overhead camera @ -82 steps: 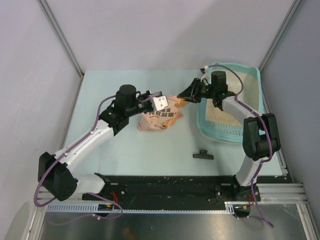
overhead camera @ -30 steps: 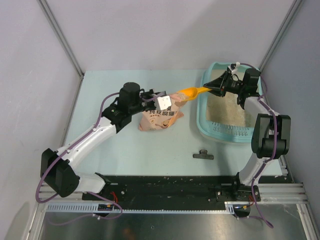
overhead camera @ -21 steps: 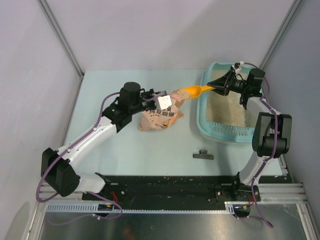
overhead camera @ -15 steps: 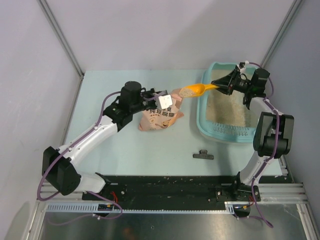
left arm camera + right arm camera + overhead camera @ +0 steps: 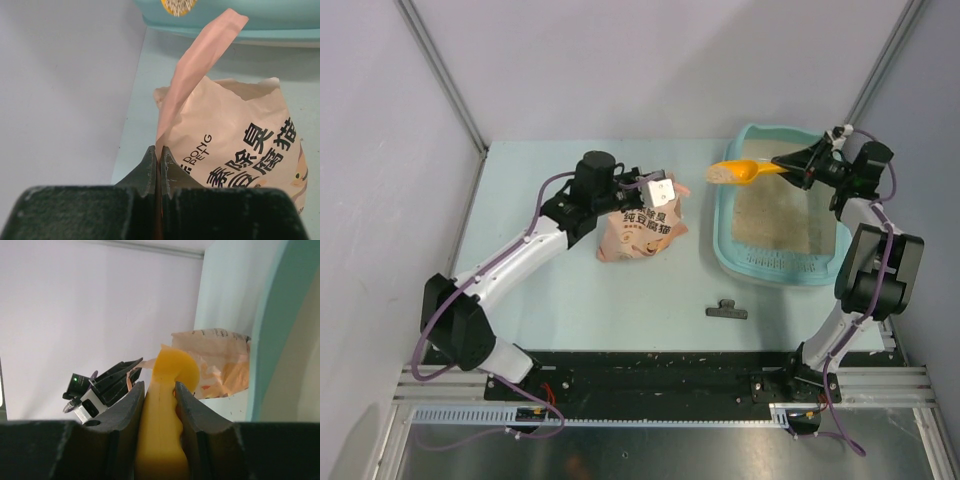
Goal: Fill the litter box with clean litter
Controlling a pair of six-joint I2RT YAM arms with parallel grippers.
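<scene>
Now comes the carrying step: the right end effector (image 5: pixel 159 386) grasps the orange plastic scoop (image 5: pixel 745 170), with pale beige litter (image 5: pixel 723 173) in the bowl ahead of it. The light-teal plastic litter box (image 5: pixel 724 248) lies beneath. The left end effector (image 5: pixel 157 151) is clenched on the pink-orange printed bag (image 5: pixel 235 140). Next, likely draw the bowl inward and tip it.

The pale table (image 5: pixel 620 290) carries the litter box (image 5: pixel 782 267), a printed bag (image 5: pixel 640 236) and a black clip (image 5: pixel 726 311).

open: table (image 5: pixel 620 300) in front of bag (image 5: pixel 642 232) | obstacles: scoop (image 5: pixel 740 171) over litter box (image 5: pixel 723 240) far-left rim; clip (image 5: pixel 726 311) on near table
</scene>
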